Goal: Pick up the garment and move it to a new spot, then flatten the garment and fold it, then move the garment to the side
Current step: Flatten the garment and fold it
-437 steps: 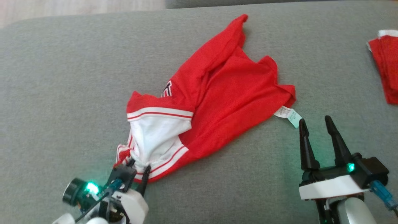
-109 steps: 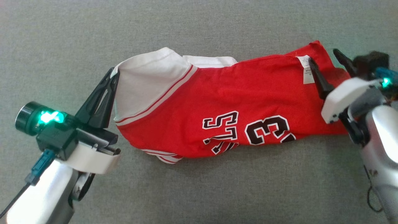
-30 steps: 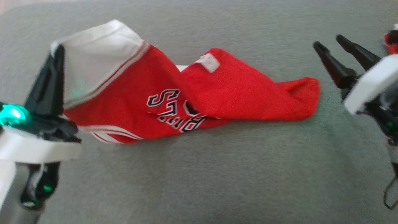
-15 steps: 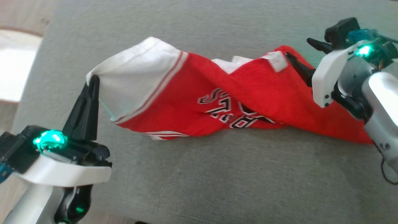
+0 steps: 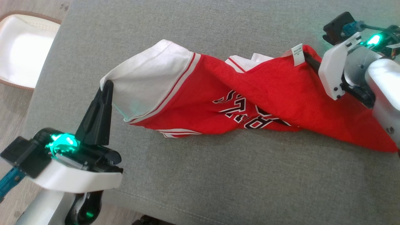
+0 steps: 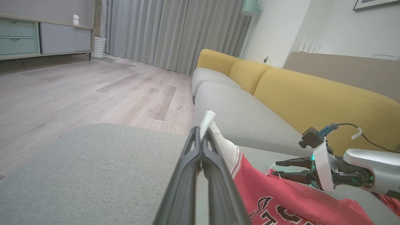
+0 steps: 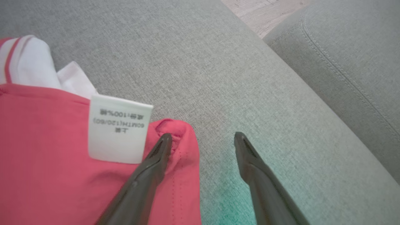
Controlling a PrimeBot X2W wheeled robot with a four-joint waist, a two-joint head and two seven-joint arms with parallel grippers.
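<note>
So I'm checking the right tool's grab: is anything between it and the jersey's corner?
Nothing visible. The open right tool sits at the jersey's red corner, one finger over the fabric beside the label.

A red jersey with white trim and black lettering lies stretched and twisted across a grey cushion. At the jersey's white end, the left gripper has its dark fingers pressed together on the corner of the cloth, lifting it into a peak. At the jersey's red end, the right gripper lies against the hem, one finger showing just beside a small white label; its other finger is hidden behind the white wrist housing. Beyond the jersey's white end, off the cushion, a white pad with a brown rim sits on the wooden floor.
</note>
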